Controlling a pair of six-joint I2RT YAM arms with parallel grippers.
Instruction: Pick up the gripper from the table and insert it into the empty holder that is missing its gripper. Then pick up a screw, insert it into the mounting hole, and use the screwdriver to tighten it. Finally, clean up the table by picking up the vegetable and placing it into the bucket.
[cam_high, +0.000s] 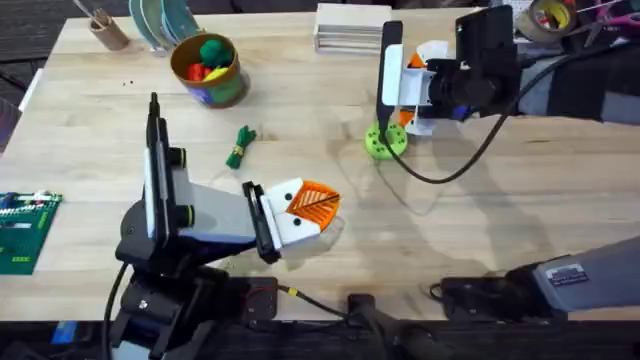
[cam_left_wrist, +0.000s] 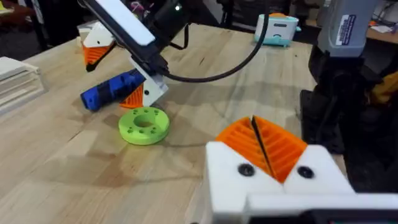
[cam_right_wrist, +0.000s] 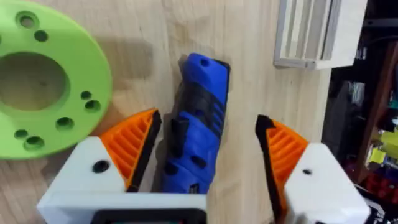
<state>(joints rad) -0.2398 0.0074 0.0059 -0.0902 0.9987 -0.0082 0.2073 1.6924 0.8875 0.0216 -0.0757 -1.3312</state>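
On worktop (cam_high: 480, 200): blue screwdriver (cam_right_wrist: 196, 130) between right gripper's (cam_right_wrist: 205, 155) wide jaws, beside green disc (cam_right_wrist: 43, 87); left gripper (cam_high: 305, 210) jaws closed, empty

No legible text or labels

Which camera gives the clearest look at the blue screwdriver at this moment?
The right wrist view: the screwdriver lies on the table between the open right claw pads. The left wrist view shows it farther off, partly behind that claw. Overhead, I cannot make it out.
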